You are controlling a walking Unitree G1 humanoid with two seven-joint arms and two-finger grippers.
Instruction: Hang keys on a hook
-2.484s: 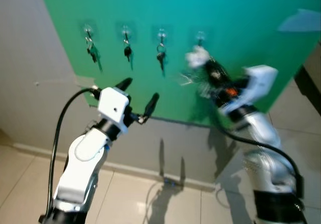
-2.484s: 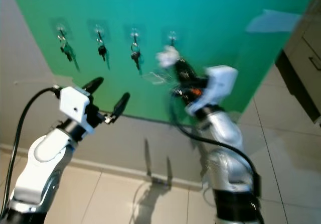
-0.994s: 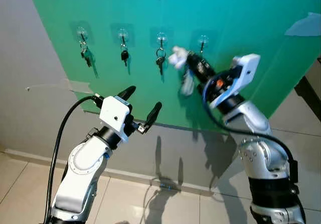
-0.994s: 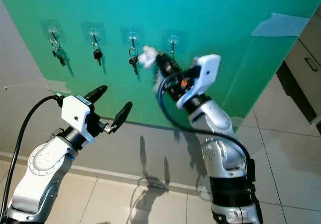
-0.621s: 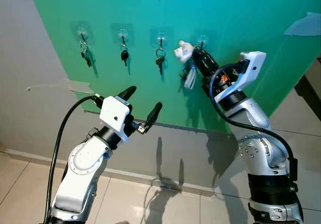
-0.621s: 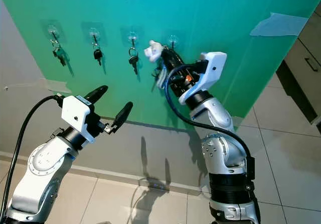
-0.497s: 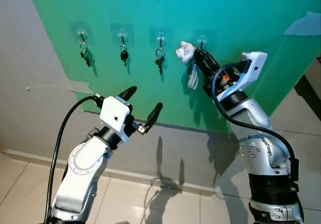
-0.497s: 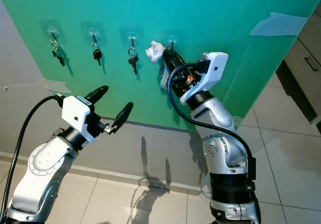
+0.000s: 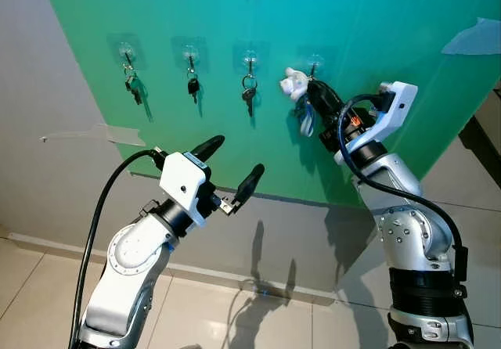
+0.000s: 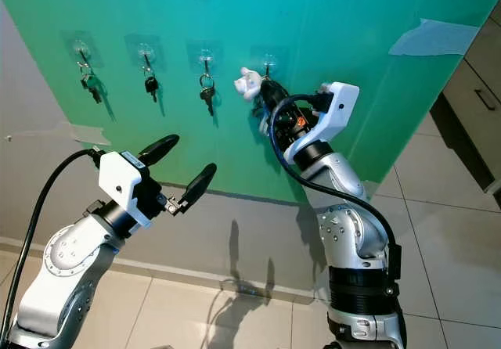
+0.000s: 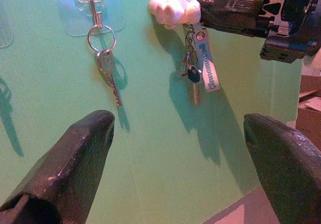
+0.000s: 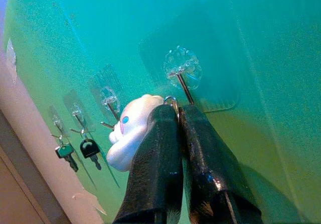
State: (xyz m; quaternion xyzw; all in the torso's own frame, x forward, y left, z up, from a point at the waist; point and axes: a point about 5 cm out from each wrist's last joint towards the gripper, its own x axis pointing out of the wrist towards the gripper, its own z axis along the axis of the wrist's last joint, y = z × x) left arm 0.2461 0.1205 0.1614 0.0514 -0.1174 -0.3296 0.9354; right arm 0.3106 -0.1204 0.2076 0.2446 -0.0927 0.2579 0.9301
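The bunch of keys with a white plush charm (image 11: 175, 8) hangs pinched in the right gripper (image 12: 176, 114), its ring apparently at the clear wall hook (image 12: 181, 73) on the green board (image 9: 376, 28). The left gripper (image 9: 231, 169) hovers spread.

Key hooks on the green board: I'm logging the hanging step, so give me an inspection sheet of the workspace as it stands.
Surface: green board on a grey wall, four clear hooks in a row.
Job's things: keys with white charm held just beside the fourth hook; ring at the hook's stem, whether it is hung cannot be told.
Clutter: three hung keys on the other hooks.
Grippers: right gripper shut on the key ring; left gripper open, low, idle.
Cables: black cable along the left arm.
Surroundings: tiled floor.
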